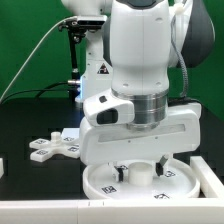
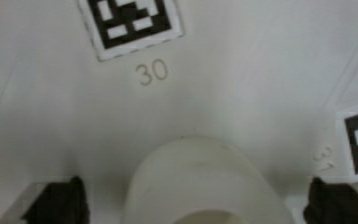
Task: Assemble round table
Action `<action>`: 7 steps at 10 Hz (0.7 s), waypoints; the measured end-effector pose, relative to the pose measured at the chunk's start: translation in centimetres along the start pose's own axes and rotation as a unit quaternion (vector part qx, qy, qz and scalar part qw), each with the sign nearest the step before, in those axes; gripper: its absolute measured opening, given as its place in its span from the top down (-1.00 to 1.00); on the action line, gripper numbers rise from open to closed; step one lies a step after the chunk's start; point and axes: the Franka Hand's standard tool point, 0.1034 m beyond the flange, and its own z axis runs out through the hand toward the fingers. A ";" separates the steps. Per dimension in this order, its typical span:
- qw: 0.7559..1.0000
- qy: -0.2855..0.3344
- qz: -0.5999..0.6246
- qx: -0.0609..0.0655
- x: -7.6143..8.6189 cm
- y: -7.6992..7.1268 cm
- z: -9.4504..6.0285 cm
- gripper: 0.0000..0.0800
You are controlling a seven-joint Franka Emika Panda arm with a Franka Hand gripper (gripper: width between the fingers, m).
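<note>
Wrist view: short cylinder leg (image 2: 195, 180) upright on the large round disc (image 2: 247, 95), long axis vertical, straight below the gripper (image 2: 201, 202). Fingers (image 2: 59, 203) spread to either side of the leg with gaps showing, pinching nothing. Disc at the near edge of the black table (image 1: 30, 125); cross-shaped foot (image 1: 54, 148) well apart on the exterior view's left.

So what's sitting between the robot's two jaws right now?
The short white leg, standing on the round disc; the wrist view shows it, with gaps either side.
</note>
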 end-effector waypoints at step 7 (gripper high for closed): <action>0.995 -0.079 0.060 0.029 -2.0 0.8 -5.4 -0.62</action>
